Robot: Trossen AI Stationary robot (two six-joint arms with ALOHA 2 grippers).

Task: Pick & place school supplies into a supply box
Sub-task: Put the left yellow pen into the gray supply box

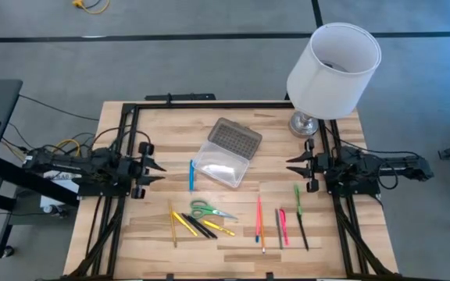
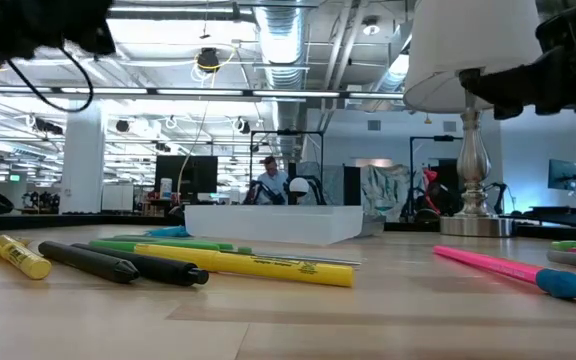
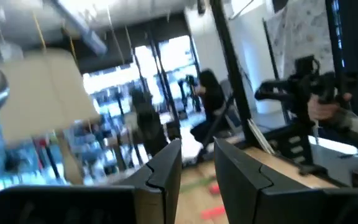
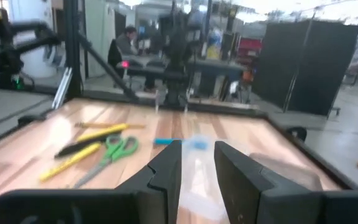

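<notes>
The supply box (image 1: 223,158) lies open near the centre of the table (image 1: 350,242), clear tray toward 7 o'clock and grey dotted lid (image 1: 235,136) toward 12 o'clock. No supply is inside yet, as far as the high view shows.

The left gripper (image 1: 153,167) is moving at 9 o'clock of the box, the right gripper (image 1: 295,165) is at 3 o'clock. Both are above the table and hold nothing. In each wrist view, the two dark fingers stand with a narrow gap between them, so the jaws are slightly apart.

A blue pen (image 1: 191,175) lies just beside the box at 8 o'clock. The green-handled scissors (image 1: 208,210), a yellow marker (image 1: 218,227) and black pens (image 1: 201,227) lie at 6 to 7 o'clock. Pink and red pens (image 1: 259,221) and a green pen (image 1: 297,200) lie at 4 to 5 o'clock.

I judge some risks. The pens are thin, round and smooth, so one can roll or slip when the fingers close on it. The pens at 7 o'clock lie close side by side, so a grasp may take two things together. The plastic box looks light and can slide if touched. The white lampshade (image 1: 333,69) stands near the right arm at 1 o'clock, and a high lift may hit it.
</notes>
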